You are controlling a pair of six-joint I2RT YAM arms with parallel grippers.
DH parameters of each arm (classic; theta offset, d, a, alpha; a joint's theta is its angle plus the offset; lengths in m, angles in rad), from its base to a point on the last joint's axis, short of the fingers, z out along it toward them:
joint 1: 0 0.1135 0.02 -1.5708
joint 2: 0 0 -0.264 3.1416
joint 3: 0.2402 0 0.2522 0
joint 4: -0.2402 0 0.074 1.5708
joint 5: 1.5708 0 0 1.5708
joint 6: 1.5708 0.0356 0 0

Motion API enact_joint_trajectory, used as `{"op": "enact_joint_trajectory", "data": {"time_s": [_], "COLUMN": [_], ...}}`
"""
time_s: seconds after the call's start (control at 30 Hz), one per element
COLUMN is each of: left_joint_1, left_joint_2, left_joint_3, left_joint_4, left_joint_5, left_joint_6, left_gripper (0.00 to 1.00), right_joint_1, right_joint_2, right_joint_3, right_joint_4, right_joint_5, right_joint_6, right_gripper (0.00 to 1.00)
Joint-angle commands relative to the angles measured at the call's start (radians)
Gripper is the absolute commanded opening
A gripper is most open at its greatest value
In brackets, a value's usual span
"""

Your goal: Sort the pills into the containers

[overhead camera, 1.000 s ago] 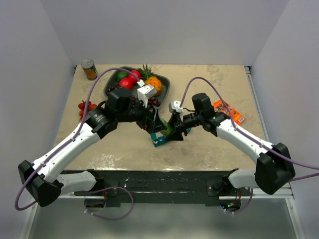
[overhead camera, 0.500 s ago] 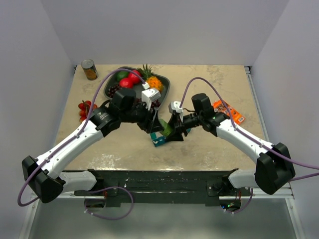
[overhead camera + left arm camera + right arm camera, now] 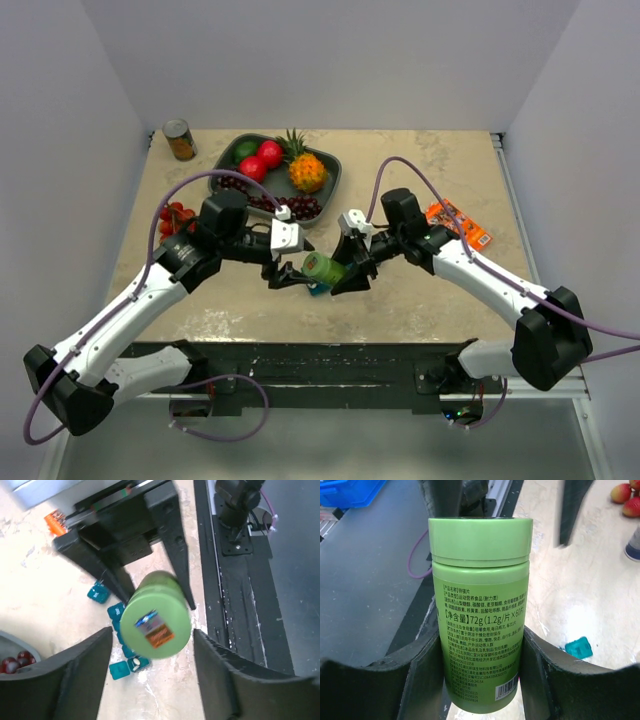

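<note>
Beige marbled table (image 3: 440, 160): the right gripper (image 3: 345, 268) clamps the green bottle (image 3: 323, 268) sideways. The left gripper (image 3: 152, 631) stands parted around its cap, gaps showing. The containers (image 3: 122, 652) lie under the bottle, partly hidden from above. The fruit tray (image 3: 335, 178) sits behind the bottle.

The green bottle (image 3: 480, 580) carries a label (image 3: 479, 645) of small Chinese print, its largest line reading "净含量 72g(1.2g/片×60片)", with a barcode (image 3: 506, 690) at the bottom, while the sticker (image 3: 152, 630) on its cap (image 3: 167, 600) is too blurred to read.
</note>
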Motion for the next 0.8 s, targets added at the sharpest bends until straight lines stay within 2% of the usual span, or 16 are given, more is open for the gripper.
{"op": "enact_joint_trajectory", "data": {"time_s": [0.0, 0.1, 0.13, 0.17, 0.23, 0.27, 0.33, 0.37, 0.5, 0.53, 0.67, 0.77], "left_joint_1": [0.089, 0.112, 0.120, 0.128, 0.142, 0.142, 0.142, 0.142, 0.142, 0.143, 0.142, 0.142], "left_joint_2": [0.021, -0.024, -0.043, -0.082, -0.119, -0.142, -0.150, -0.149, -0.138, -0.143, -0.169, -0.161], "left_joint_3": [0.007, -0.022, -0.036, -0.065, -0.088, -0.097, -0.093, -0.084, -0.044, -0.054, -0.084, -0.087], "left_joint_4": [0.085, 0.192, 0.228, 0.274, 0.357, 0.371, 0.381, 0.369, 0.228, 0.223, 0.246, 0.237], "left_joint_5": [0.149, 0.135, 0.144, 0.135, 0.067, 0.045, 0.032, 0.019, -0.105, -0.154, -0.207, -0.230], "left_joint_6": [0.042, -0.062, -0.098, -0.213, -0.344, -0.473, -0.575, -0.671, -0.808, -0.831, -0.929, -0.936], "left_gripper": [0.74, 0.82, 0.99, 0.99, 0.99, 0.99, 0.99, 0.99, 0.99, 0.99, 0.99, 0.99], "right_joint_1": [-0.017, -0.019, -0.017, -0.017, -0.019, -0.019, -0.020, -0.019, -0.019, -0.019, -0.020, -0.021], "right_joint_2": [-0.021, -0.019, -0.021, -0.019, -0.022, -0.024, -0.024, -0.024, -0.028, -0.030, -0.025, -0.030], "right_joint_3": [0.042, 0.042, 0.043, 0.043, 0.045, 0.045, 0.045, 0.045, 0.051, 0.052, 0.057, 0.054], "right_joint_4": [-0.014, -0.014, -0.014, -0.014, -0.014, -0.014, -0.013, -0.016, -0.029, -0.037, -0.052, -0.059], "right_joint_5": [-0.012, 0.005, 0.017, 0.023, 0.045, 0.051, 0.063, 0.077, 0.111, 0.117, 0.148, 0.168], "right_joint_6": [-0.019, -0.020, -0.020, -0.020, -0.020, -0.020, -0.020, -0.022, -0.045, -0.051, -0.071, -0.083], "right_gripper": [0.00, 0.00, 0.00, 0.00, 0.00, 0.00, 0.00, 0.00, 0.00, 0.00, 0.00, 0.00]}}
